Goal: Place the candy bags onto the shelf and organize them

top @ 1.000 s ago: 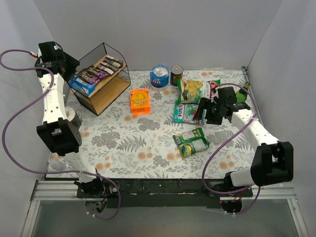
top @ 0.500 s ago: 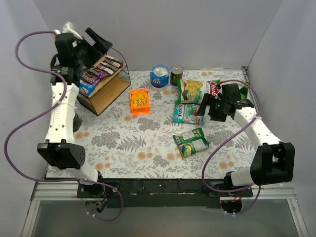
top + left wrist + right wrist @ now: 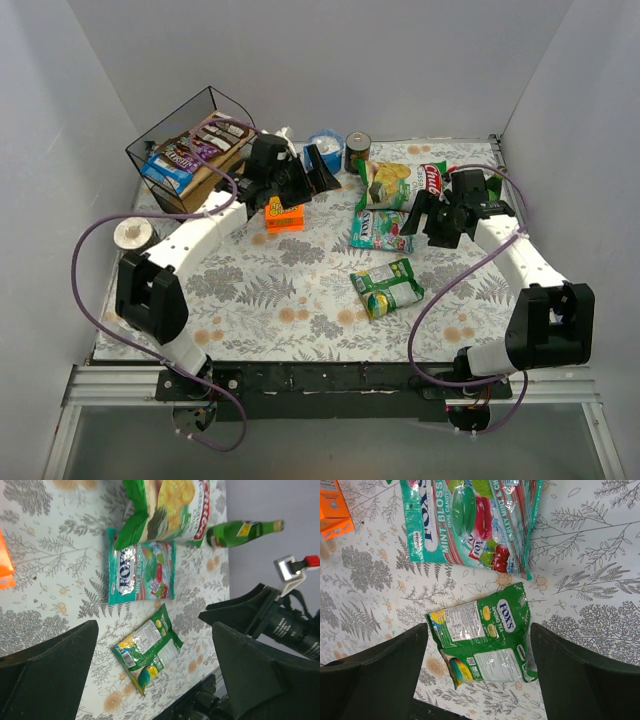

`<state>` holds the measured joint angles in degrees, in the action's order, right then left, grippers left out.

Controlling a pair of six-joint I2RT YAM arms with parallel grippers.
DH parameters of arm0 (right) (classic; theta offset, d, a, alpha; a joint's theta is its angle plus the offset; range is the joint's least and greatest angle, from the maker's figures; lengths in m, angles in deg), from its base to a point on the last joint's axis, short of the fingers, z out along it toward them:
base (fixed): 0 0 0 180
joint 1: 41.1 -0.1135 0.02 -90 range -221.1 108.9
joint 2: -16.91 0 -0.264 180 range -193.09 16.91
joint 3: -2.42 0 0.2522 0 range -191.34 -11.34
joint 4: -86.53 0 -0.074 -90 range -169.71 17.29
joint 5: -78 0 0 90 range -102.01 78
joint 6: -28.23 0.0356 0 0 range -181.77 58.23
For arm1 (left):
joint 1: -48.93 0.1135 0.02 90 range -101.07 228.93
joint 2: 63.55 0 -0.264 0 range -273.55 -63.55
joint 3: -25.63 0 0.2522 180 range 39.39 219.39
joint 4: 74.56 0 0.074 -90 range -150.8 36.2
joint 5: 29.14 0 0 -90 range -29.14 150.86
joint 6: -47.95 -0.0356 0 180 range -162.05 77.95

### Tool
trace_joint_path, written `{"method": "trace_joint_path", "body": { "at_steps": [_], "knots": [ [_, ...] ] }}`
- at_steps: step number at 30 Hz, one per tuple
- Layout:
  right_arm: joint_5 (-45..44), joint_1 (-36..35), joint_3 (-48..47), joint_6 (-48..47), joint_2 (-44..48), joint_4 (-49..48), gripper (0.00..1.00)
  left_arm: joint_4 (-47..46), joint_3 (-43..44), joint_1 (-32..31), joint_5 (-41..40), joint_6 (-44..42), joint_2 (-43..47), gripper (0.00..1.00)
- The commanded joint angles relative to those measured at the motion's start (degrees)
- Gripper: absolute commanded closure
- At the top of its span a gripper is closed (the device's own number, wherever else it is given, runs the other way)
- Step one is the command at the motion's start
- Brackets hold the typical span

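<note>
teal bag (image 3: 470, 520) MINT BLOSSOM, green bag (image 3: 482, 640) FOX'S

Pale grey walls (image 3: 320, 60), floral tabletop (image 3: 300, 290) (ferns, blossoms)

claw (image 3: 478, 626) spread, apparently empty | green bag (image 3: 482, 642) beneath | teal bag (image 3: 470, 520) beyond
</note>
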<state>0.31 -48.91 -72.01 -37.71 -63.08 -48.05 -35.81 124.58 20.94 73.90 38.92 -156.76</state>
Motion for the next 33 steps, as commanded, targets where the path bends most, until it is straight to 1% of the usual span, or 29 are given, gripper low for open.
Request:
{"method": "trace_joint_path", "body": {
  "at_steps": [1,2,6,8,9,10,12,14,17,18,20,21,23,24,25,27,30,31,33],
  "knots": [
    [1.83,0.61,1.33,0.38,-2.54,2.53,0.11,-3.28,-3.70,-4.43,-2.13,0.07,-2.24,0.02],
    [2.09,0.61,2.73,0.47,-2.80,2.96,0.12,-3.28,-5.63,-7.23,-3.27,-0.98,-3.02,0.02],
    [3.06,0.52,6.42,0.47,-4.30,3.85,0.18,-4.51,-10.81,-13.31,-4.51,-7.30,-4.43,0.02],
    [3.59,0.52,7.75,0.38,-4.56,3.85,0.19,-6.70,-13.28,-14.81,-2.33,-7.84,-4.44,0.02],
    [3.59,0.52,8.71,0.38,-4.48,3.85,0.23,-7.76,-15.64,-14.90,-1.18,-7.50,-3.83,0.02],
    [3.68,0.61,9.24,0.47,-4.48,3.85,0.24,-9.68,-16.97,-14.99,0.13,-6.01,-3.39,0.02],
    [3.59,0.61,10.38,0.47,-5.00,3.85,0.28,-11.62,-19.95,-14.99,1.20,-4.95,-1.90,0.02],
    [3.59,0.52,11.09,0.38,-5.53,4.11,0.30,-13.13,-21.11,-15.08,1.38,-3.63,-1.01,0.02],
    [4.03,0.52,12.85,0.82,-5.45,4.20,0.40,-13.04,-22.08,-15.08,0.85,-3.19,-0.13,0.02],
    [4.90,0.43,13.20,0.99,-5.27,4.37,0.47,-13.13,-22.26,-15.08,0.68,-2.92,0.30,0.02],
    [6.48,0.52,14.78,1.34,-4.48,4.55,0.55,-13.04,-23.13,-15.08,0.85,-2.40,1.27,0.02],
    [8.06,0.52,15.48,1.52,-4.13,4.64,0.62,-13.04,-23.48,-15.08,0.68,-2.13,1.71,0.02],
    [10.00,0.52,17.76,1.96,-3.17,4.90,0.74,-12.60,-25.06,-15.08,-0.46,-0.82,3.37,0.02],
    [12.36,0.43,18.82,3.18,-2.72,4.82,0.82,-12.60,-25.85,-15.08,-2.21,-0.38,4.08,0.02],
    [13.86,0.43,19.87,3.98,-2.11,4.12,0.87,-12.51,-26.73,-15.08,-3.27,0.15,5.04,0.02],
    [18.07,0.43,22.77,7.48,-0.44,3.06,0.93,-11.46,-28.84,-15.08,-7.47,2.43,7.86,0.02],
    [23.08,0.26,25.77,13.19,2.37,-0.45,0.98,-8.48,-31.22,-15.08,-11.53,5.76,11.55,0.02],
    [24.06,-0.09,26.64,18.87,3.34,-3.50,0.98,-6.90,-31.83,-15.08,-11.89,6.47,12.25,0.02],
    [26.25,-1.93,29.09,25.22,6.23,-7.38,0.99,-5.14,-33.76,-15.08,-12.16,9.02,14.10,0.02]
  ]
}}
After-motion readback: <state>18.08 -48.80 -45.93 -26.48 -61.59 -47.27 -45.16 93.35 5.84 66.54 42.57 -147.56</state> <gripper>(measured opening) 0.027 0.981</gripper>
